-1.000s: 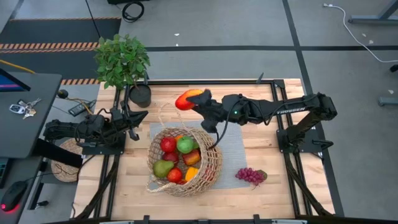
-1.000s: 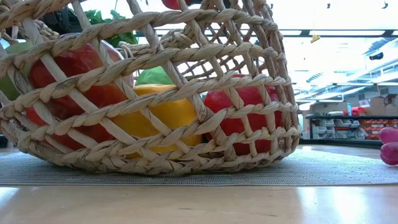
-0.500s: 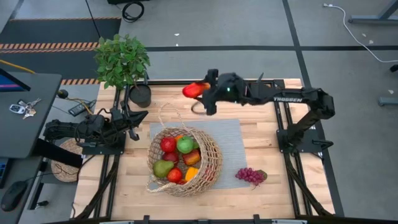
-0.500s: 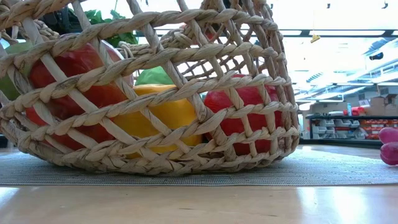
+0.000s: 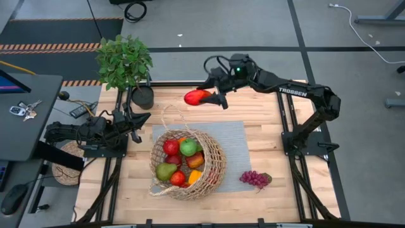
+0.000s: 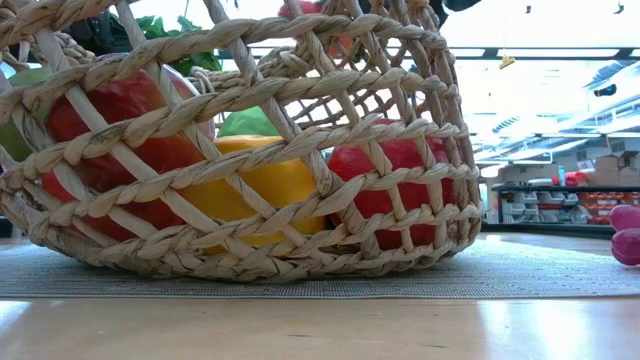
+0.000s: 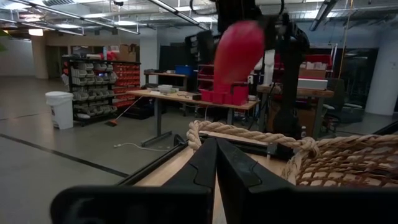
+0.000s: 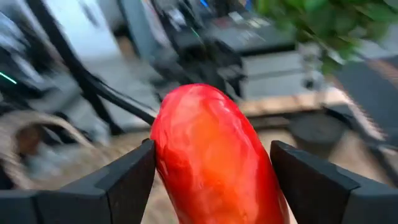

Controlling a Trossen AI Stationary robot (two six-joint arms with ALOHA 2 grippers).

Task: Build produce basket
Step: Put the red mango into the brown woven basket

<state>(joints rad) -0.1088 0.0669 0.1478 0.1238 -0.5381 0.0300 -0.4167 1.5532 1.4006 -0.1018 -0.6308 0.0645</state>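
**Mostly filled, two pieces left**

Overhead, the basket (image 5: 188, 163) sat on a grey mat (image 5: 237, 142) on the counter (image 5: 297, 190), already holding several fruits. The right gripper (image 5: 214, 97) held its jaws clenched on a red mango (image 5: 197, 97) above the counter's far side, short of the basket; purple grapes (image 5: 254, 178) lay apart on the counter. A potted plant (image 5: 125, 63) stood nearby. The left gripper (image 5: 135, 122) waited beside the basket.

At counter level, weave hid nothing new.

From the left wrist, its jaws looked closed and empty.

From the right wrist, the mango filled the grip.
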